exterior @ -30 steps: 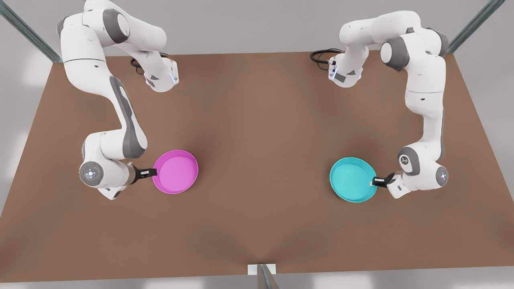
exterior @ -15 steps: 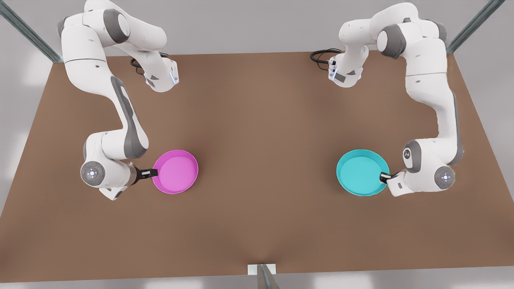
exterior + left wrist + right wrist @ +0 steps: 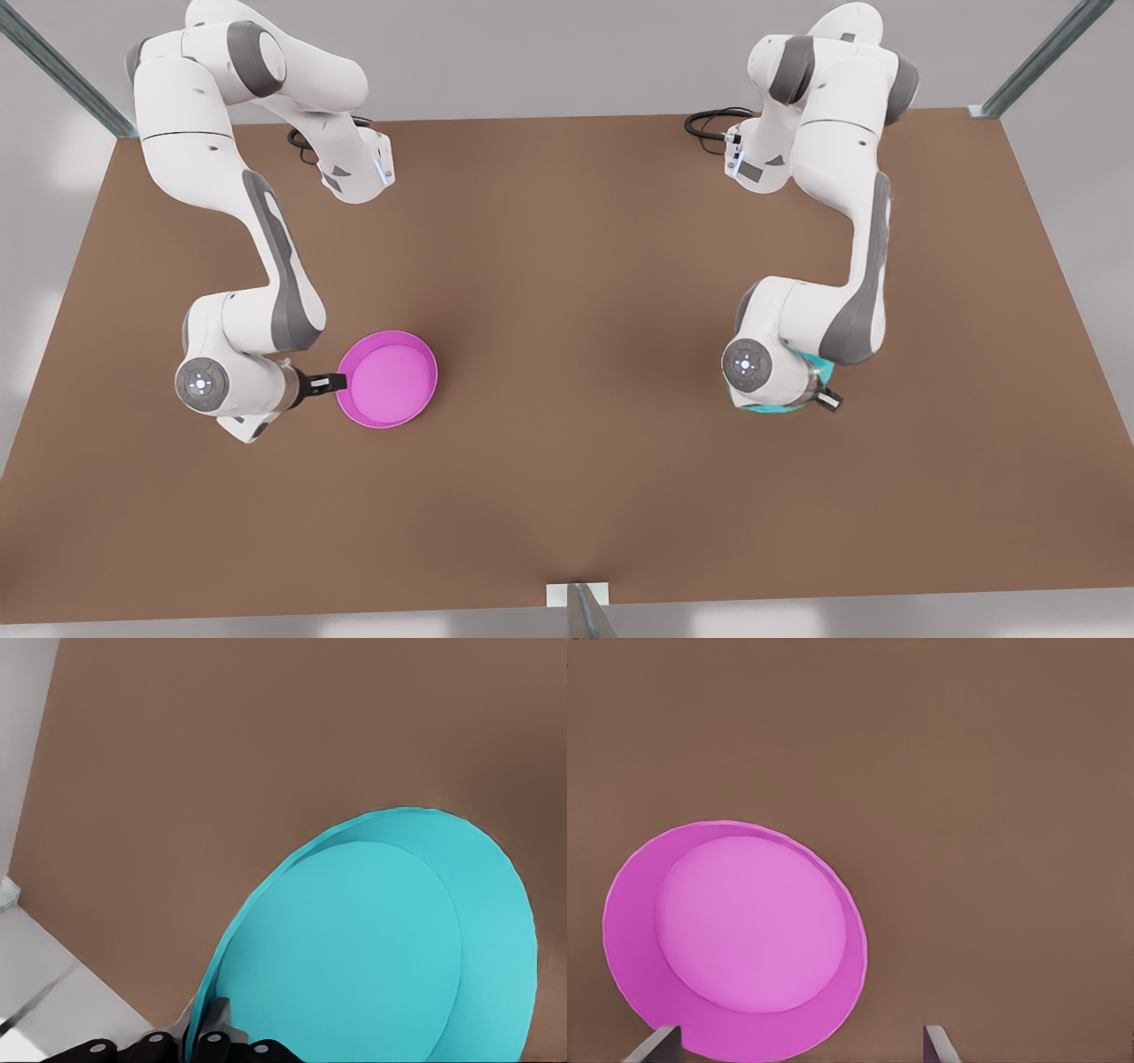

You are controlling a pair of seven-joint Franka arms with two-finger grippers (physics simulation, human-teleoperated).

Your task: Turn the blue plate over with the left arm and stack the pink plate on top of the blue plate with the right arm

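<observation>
**Over the brown desk, one plate gripped, one lying free**

At the front view's right, the left pincer clamps the rim of the blue plate, which is mostly hidden under the arm's wrist. The right pincer, fingers spread apart, sits at the edge of the pink plate; the plate lies just ahead of it, hollow side up on the desk.

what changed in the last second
The left gripper, shut on the blue plate, swung its wrist over the plate toward the front view's left, turning it; the plate now peeks out beneath the wrist. The pink plate and the right gripper, open at its rim, stayed put.
</observation>
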